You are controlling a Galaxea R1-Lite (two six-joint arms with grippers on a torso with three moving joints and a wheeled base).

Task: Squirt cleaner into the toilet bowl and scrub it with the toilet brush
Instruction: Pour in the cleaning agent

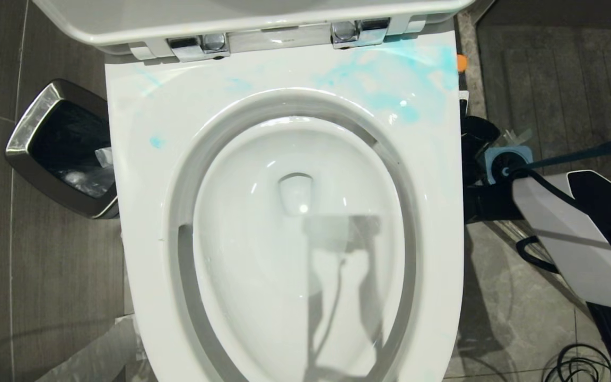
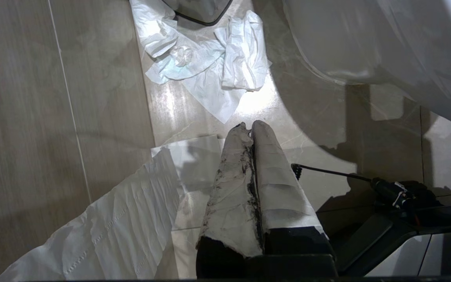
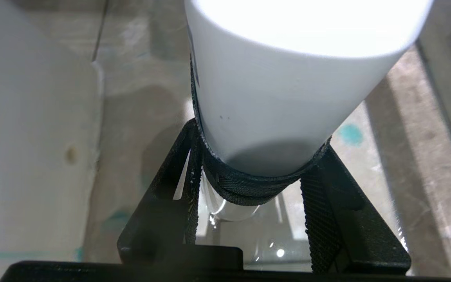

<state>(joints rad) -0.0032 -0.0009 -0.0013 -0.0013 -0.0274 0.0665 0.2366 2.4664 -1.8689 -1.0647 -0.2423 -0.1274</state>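
The right hand (image 3: pixel 257 172) is clamped on the cleaner bottle (image 3: pixel 288 90), at three o'clock off the toilet bowl (image 1: pixel 300 239). Blue smears mark the seat (image 1: pixel 390 79), so I'd set the bottle upright, clear of the toilet brush base (image 1: pixel 507 162). The left hand (image 2: pixel 249 129) is pressed together, empty.

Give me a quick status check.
Right gripper shut on cleaner bottle, beside the toilet bowl. Left gripper shut, empty, over floor. Blue cleaner smeared on seat. Nothing blocking.
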